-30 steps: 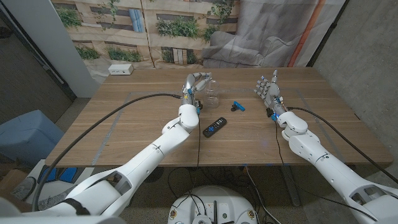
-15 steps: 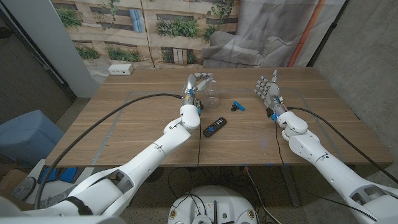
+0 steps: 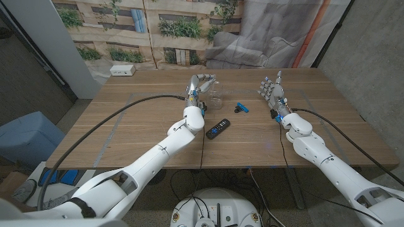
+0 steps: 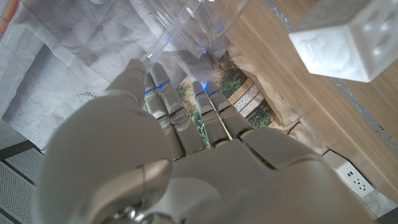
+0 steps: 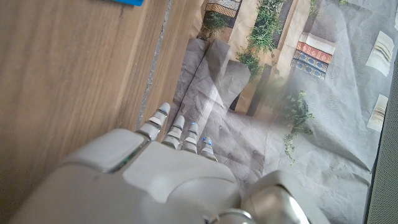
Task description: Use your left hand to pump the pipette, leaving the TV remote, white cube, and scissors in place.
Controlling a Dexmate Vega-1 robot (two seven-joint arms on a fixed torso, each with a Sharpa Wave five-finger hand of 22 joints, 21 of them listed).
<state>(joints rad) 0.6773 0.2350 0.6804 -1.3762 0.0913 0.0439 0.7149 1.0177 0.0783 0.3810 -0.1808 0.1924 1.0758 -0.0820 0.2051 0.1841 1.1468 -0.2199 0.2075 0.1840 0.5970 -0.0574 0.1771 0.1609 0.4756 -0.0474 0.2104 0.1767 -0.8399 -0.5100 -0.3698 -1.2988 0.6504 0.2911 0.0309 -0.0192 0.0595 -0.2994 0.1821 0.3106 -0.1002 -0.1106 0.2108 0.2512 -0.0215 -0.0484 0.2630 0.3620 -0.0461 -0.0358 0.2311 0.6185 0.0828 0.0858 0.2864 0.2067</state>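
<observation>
Here the left hand (image 3: 198, 84) is raised over the far middle of the wooden table (image 3: 126, 132), its fingers (image 4: 163, 93) reaching toward a clear, glassy object (image 3: 216, 96) that stands just to its right, touching or nearly so. The left wrist view shows the fingertips right up against transparent curved plastic (image 4: 186, 22), but whether they actually clasp it I cannot tell, nor can I make out this thing's long axis or a distinct pipette bulb. If it is the pipette, the left hand is far nearer to it than the right hand (image 3: 272, 90), which stands upright with fingers spread, holding nothing, well off to the right. The white cube (image 4: 343, 42) shows in the left wrist view, close beside the clear object. The small blue-handled scissors (image 3: 241, 107) lie just right of the clear thing, and the black TV remote (image 3: 218, 128) lies nearer the robot, right of the left forearm. Judging by this, any squeeze should stay compact: open tabletop lies to the left and far side, while the right and near sides are crowded.
</observation>
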